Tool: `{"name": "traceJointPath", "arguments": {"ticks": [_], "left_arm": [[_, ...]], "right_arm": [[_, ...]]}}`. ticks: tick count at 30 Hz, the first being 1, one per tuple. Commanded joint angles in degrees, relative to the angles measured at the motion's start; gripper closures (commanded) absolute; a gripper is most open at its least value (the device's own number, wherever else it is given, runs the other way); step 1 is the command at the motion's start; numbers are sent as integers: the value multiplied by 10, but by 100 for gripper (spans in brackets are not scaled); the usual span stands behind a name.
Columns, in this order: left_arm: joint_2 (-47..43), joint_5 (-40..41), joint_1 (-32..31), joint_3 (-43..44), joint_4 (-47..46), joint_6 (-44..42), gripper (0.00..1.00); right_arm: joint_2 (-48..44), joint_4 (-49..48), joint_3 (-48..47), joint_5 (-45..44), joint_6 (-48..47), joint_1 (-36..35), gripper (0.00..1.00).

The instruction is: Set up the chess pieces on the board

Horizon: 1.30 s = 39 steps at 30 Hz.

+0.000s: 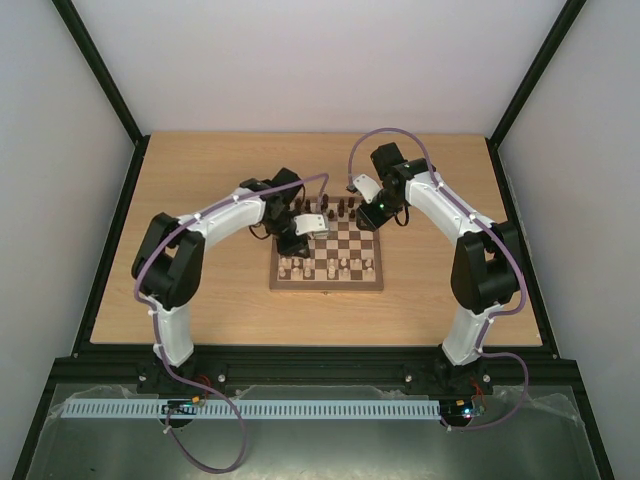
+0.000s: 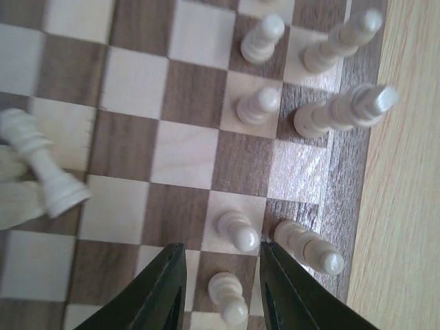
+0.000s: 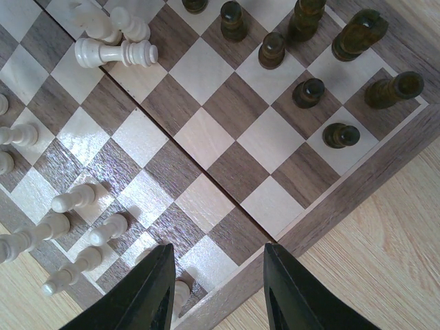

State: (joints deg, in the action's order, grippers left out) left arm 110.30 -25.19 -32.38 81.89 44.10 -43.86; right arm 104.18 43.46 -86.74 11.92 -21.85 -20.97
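Pale walls close in a light wooden tabletop [image 1: 200, 290], and the chessboard [image 1: 326, 284] lies near its middle, just ahead of the two arm bases.

Dark pieces [image 1: 340, 208] stand along the board's far edge. In the right wrist view they form two rows near a corner, all upright. Cream pieces [image 1: 322, 266] stand along the near rows.

The left claw [image 2: 220, 253] hangs low over the board's left side. Its fingers [image 2: 168, 289] are spread a little, and an upright cream pawn [image 2: 227, 299] stands between them with a gap on either side. Another pawn [image 2: 238, 230] and a taller cream piece [image 2: 309, 247] stand just beyond the fingertips, near the board's border. Further toward the middle of the board a tall cream piece [image 2: 42, 163] lies on its side, and a couple more pale pieces are bunched against it.

The right claw [image 3: 216, 249] hovers over the board's far right corner. Its fingers [image 3: 157, 289] stand well apart and hold nothing, with bare squares and the border between them. A small cream piece [image 3: 180, 292] sits just beside one finger.
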Motion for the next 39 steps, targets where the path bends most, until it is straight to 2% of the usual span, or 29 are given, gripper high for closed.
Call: {"name": "traceJointPath", "arguments": {"ticks": [1,4,7,10,16,27,39], "left_arm": [[-43,-68,19,26,0,13,67],[-51,-72,28,26,-48,80,66],[-43,-16,30,36,-100,175,66],[-22,40,30,58,-105,230,66],[25,45,29,87,-68,247,60],[68,65,28,105,-80,277,60],[96,71,26,117,-62,273,74]], "right_arm": [[7,19,-6,-2,-6,-1,64],[8,20,-7,-7,-7,0,64],[7,21,-7,-8,-7,-1,64],[6,20,-5,-8,-7,-1,64],[6,17,-3,-8,-7,-1,64],[3,14,6,-10,-6,-1,64],[-1,12,14,-13,-6,0,64]]}}
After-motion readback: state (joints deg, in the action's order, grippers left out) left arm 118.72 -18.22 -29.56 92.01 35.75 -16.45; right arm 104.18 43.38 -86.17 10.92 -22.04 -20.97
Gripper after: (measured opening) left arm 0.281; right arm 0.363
